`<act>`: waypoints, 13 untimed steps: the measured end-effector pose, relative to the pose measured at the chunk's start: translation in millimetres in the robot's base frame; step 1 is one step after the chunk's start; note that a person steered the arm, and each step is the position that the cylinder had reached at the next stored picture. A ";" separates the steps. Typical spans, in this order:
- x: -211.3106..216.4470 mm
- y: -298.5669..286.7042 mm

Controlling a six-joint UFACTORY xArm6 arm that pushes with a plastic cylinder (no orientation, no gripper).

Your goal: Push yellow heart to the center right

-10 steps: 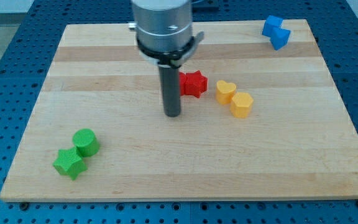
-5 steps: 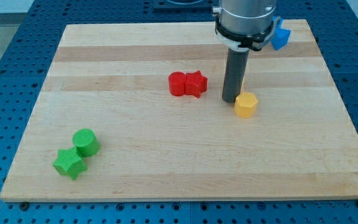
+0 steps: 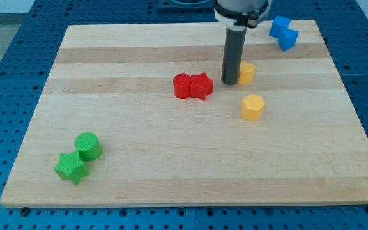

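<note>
Touching the yellow heart's point(image 3: 247, 72) left side, my tip point(image 3: 230, 82) sits right of the red star point(image 3: 201, 85); no claw shows.

Eight small blocks sat on one wooden board point(image 3: 190, 160), two of each colour. There were two red blocks, a cylinder point(image 3: 182, 86) and a star point(image 3: 201, 85), touching near the board's middle. Two yellow blocks lay toward the right edge: a heart point(image 3: 246, 73), partly hidden, and a hexagon-like block point(image 3: 252, 107). Two blue blocks point(image 3: 283, 32), their shapes unclear, huddled at the top right corner. Two green blocks, a cylinder point(image 3: 88, 146) and a star point(image 3: 70, 167), rested near the bottom left corner. One dark rod stood among them, my tip point(image 3: 230, 82) just left of the heart.
</note>
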State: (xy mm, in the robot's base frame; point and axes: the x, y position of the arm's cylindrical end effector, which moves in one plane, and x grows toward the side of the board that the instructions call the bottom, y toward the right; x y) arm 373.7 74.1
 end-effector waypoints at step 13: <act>-12.4 93.4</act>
